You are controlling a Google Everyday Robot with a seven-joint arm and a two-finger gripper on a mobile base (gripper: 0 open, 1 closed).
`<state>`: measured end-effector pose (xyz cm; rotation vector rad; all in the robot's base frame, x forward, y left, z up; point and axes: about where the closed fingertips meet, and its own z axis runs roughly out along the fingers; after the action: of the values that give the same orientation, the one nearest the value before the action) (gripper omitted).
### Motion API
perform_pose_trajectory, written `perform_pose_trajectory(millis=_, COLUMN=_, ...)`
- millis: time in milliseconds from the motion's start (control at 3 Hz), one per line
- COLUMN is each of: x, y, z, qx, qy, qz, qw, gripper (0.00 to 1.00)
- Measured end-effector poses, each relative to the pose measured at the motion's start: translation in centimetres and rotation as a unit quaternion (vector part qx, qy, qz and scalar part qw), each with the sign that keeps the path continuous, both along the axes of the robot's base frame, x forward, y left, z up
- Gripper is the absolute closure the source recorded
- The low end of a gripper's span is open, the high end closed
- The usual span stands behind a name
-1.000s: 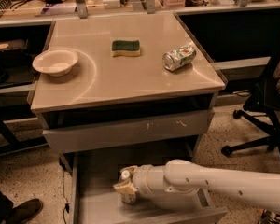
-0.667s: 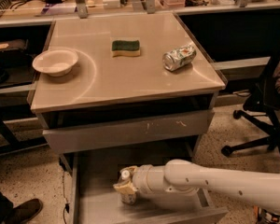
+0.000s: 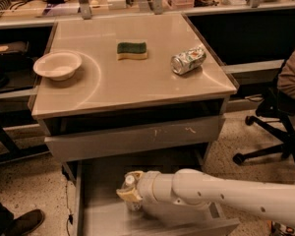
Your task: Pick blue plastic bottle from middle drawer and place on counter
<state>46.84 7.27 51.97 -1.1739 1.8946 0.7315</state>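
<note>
Gripper [image 3: 130, 194] low inside the middle drawer [image 3: 101, 220], right at the blue plastic bottle [image 3: 130, 182], toward the left of the drawer floor. Clamped on the bottle. Bottle upright, white cap showing just above the gripper, not yet on the counter [image 3: 137, 87]. White arm [image 3: 226, 198] reaching in from the right, across the drawer's front edge.

Likely trouble from here:
- Slipping out on the lift, if the hold is loose; light, smooth plastic, easy to squeeze out sideways.
- Tipping over in the drawer, if the grip gives.
- Striking the scratched drawer front [image 3: 132, 137] or the counter's overhanging lip on a straight rise; probably calls for a pull outward first, then up.
- Crowding at the put-down: crushed can [image 3: 188, 60] at the right, sponge [image 3: 132, 50] near the back, bowl [image 3: 57, 65] at the left. Open centre looks the safer spot.

Against the earlier frames: little changed but the gripper, now shut on the bottle. Gripper slightly higher in the drawer, arm along the same line, bottle upright as before. Bowl, sponge and can all unmoved. Reads as the grasp made, lift just begun.
</note>
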Motion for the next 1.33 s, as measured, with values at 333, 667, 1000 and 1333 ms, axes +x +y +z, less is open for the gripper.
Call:
perform_pose_trajectory(millis=333, x=-0.2, y=0.2, z=3.7, qx=-0.004, qy=-0.012, qz=-0.029, qw=0.9995, gripper=1.0)
perform_pose_trajectory(millis=667, x=0.0, y=0.1, z=7.4, qx=-0.021, qy=-0.018, qz=-0.054, qw=0.9982, gripper=1.0)
perform_pose_trajectory(millis=1000, x=0.5, y=0.0, z=11.0, qx=-0.035, qy=-0.024, qz=-0.071, qw=0.9966, gripper=1.0)
perform_pose_trajectory(millis=1333, x=1.3, y=0.3, z=15.4, qx=-0.053, qy=-0.049, qz=-0.07, qw=0.9949, gripper=1.0)
